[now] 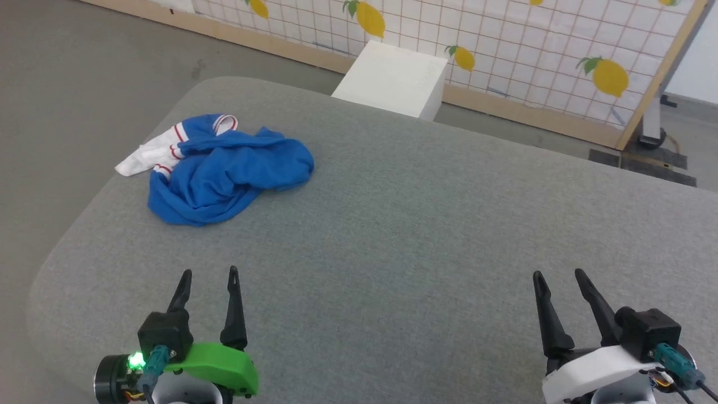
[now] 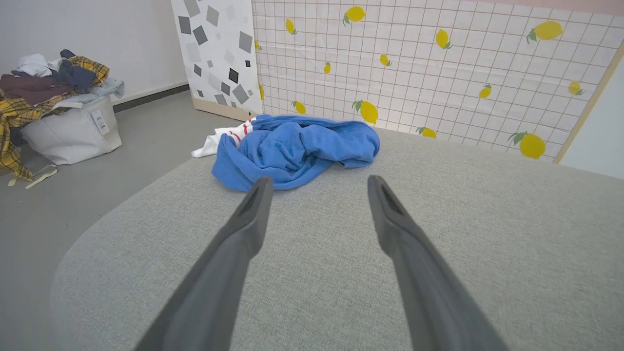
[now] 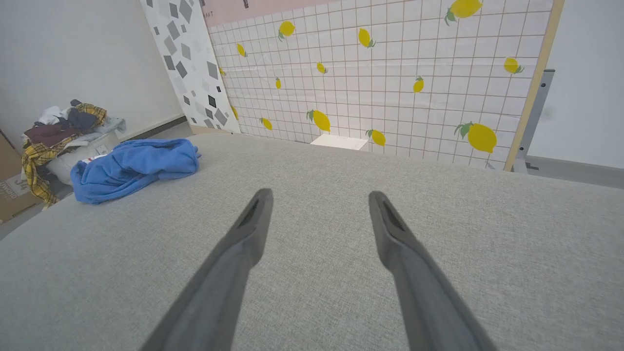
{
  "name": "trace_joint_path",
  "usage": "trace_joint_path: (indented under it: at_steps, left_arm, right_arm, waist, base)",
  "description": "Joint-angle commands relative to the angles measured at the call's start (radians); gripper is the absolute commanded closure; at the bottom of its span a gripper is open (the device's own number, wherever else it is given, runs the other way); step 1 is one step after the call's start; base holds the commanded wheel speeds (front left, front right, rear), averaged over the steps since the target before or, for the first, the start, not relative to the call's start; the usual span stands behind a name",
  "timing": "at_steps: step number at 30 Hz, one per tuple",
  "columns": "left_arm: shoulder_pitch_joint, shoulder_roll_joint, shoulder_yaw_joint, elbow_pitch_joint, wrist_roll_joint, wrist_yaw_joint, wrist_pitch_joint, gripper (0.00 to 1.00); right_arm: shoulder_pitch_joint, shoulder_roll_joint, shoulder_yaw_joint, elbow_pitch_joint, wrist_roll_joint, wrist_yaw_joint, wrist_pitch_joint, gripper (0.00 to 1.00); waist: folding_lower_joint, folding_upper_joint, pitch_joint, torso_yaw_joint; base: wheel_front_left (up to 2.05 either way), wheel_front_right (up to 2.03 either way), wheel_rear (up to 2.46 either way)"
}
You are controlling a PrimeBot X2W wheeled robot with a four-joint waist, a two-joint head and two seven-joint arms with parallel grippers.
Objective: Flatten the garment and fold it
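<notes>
T-shirt, bright blue, soft, white-sleeved, lies crumpled at ten o'clock on grey fabric worktop; left tool and right tool gape empty.

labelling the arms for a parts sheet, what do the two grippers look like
The left gripper has two long, dark, tapering fingers, a black block, a bright green shell and a lit green lamp. The right gripper has the same fingers but a white shell. A teal cable plug sits at each wrist.
</notes>
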Motion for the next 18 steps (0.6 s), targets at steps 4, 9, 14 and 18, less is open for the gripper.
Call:
trace_joint_path:
  at_steps: [4,9,14,18]
  left_arm:
    - [0.019,-0.003,0.002,0.007,-0.014,0.004,-0.018,0.00]
    - [0.020,-0.003,-0.001,0.012,-0.019,0.006,-0.028,0.00]
    - [0.020,-0.003,-0.005,0.018,-0.027,0.010,-0.038,0.00]
    - [0.022,-0.004,-0.006,0.021,-0.031,0.014,-0.047,0.00]
  right_arm:
    - [0.018,0.000,0.000,0.010,0.013,-0.001,-0.019,0.00]
    - [0.019,0.000,-0.001,0.017,0.021,-0.001,-0.029,0.00]
    - [0.020,0.000,-0.003,0.021,0.022,-0.001,-0.039,0.00]
    - [0.025,0.001,-0.004,0.028,0.029,-0.001,-0.048,0.00]
  waist:
    - [0.0000,-0.0001,0.000,0.022]
    - [0.0000,-0.0001,0.002,0.041]
    - [0.0000,-0.0001,0.005,0.061]
    - [0.0000,-0.0001,0.005,0.078]
  base:
    - [0.00,0.00,0.00]
    - [0.00,0.00,0.00]
    - [0.00,0.00,0.00]
    - [0.00,0.00,0.00]
